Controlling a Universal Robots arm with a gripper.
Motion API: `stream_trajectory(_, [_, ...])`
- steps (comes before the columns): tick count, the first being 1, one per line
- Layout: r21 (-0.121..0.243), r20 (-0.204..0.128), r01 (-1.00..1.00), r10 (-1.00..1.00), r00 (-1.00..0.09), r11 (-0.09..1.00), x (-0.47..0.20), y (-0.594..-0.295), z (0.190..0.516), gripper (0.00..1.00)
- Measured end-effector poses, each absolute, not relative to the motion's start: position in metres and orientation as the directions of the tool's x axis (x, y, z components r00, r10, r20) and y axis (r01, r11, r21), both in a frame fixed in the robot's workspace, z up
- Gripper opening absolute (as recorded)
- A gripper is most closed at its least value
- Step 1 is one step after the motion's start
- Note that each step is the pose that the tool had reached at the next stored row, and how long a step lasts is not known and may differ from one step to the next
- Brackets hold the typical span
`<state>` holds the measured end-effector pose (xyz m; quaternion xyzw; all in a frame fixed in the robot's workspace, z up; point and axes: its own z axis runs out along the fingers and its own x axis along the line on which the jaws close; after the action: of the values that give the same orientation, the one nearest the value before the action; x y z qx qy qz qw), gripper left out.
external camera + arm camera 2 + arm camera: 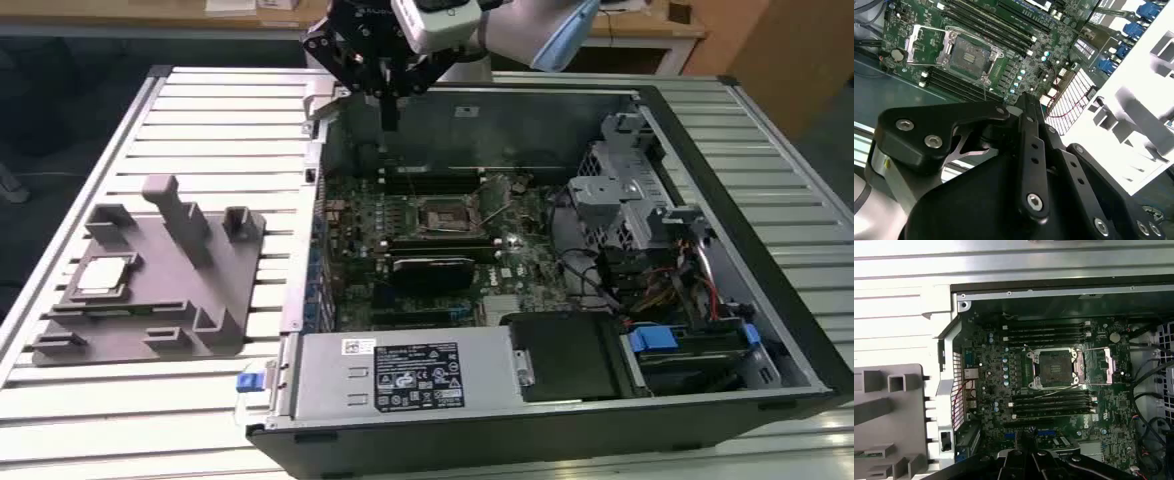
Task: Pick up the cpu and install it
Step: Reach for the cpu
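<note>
Exterior view: gripper, fingers drawn together to a narrow tip, holding nothing, hangs over the far edge of the open computer case, above the motherboard. Cpu: lies flat in a recess of the grey fixture, exterior view's left, well apart from the gripper. First wrist view: CPU socket, empty, load plate swung open. Risks, judged: closed fingers cannot straddle the chip; a tilted grasp could bend socket pins.
</note>
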<state>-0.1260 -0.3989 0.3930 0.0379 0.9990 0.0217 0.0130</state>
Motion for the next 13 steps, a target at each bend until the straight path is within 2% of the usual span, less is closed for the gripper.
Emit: stream_trajectory(13, [0.044,-0.024,0.075,0.076,-0.997,0.996,-0.1269,-0.399,0.393,0.11])
